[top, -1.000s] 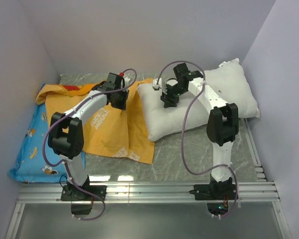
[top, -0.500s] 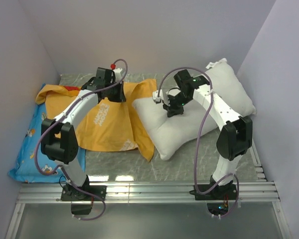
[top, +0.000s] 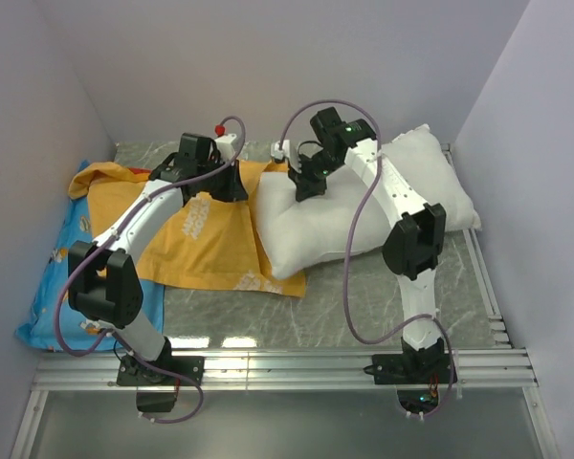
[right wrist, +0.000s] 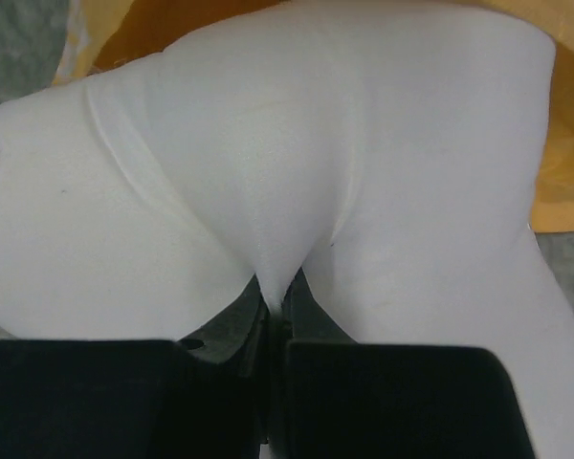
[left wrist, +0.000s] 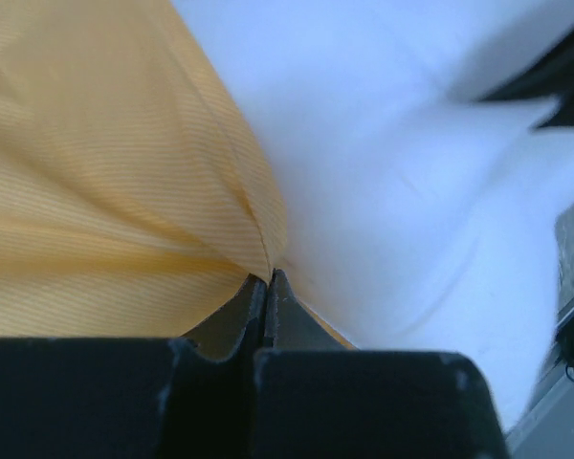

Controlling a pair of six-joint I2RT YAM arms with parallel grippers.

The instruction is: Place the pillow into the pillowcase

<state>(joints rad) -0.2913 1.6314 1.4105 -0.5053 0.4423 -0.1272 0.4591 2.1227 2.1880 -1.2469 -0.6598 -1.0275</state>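
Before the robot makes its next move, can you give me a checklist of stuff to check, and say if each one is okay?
1. Left gripper pinching the pillowcase: ok, shut on an orange fold.
2. Right gripper pinching the pillow: ok, shut on white fabric.
3. Pillow's end up against the pillowcase: ok, they touch.
4. Pillowcase opening held wide: cannot tell, the opening does not show.
5. Pillow inside the pillowcase: not ok, its white cover shows bare.
6. Blue pillow out of the way: ok, it lies at the far left.
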